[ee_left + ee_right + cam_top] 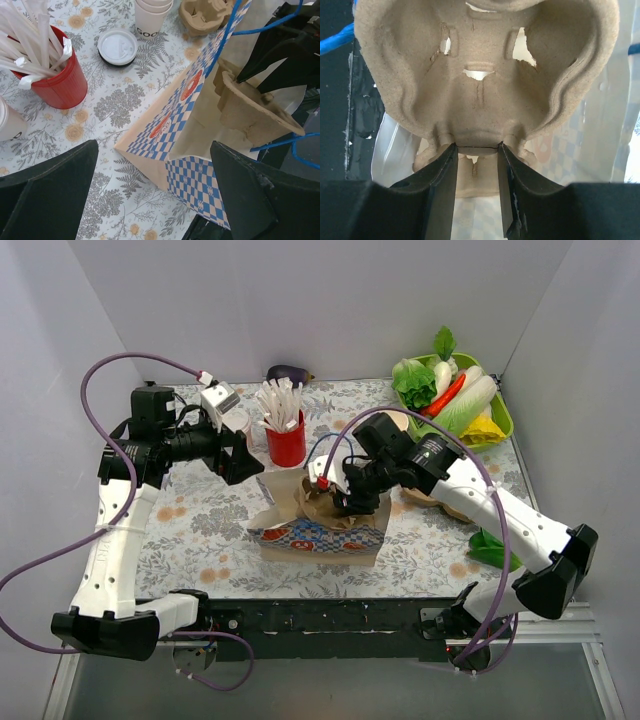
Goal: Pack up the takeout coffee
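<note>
Over floral cloth (200, 530) between white walls (320, 310), left fingers (50, 195) gape; right fingers (440, 195) pinch cardboard tray (480, 60).

Top view: I cannot see the fingertips of my right claw (347, 508); they sit hidden behind the pulp carrier (318, 502) at the mouth of the paper bag (315, 538). The takeout coffee (238, 424) is partly covered by my left arm (195, 445). Left wrist view: the left edge cuts the takeout coffee, leaving a sliver of wall and a scrap of print. The top edge cuts the cup stack (152, 17), but its print is in view. Right wrist view: the carrier overruns the top edge, and the bag behind it is blurred.
</note>
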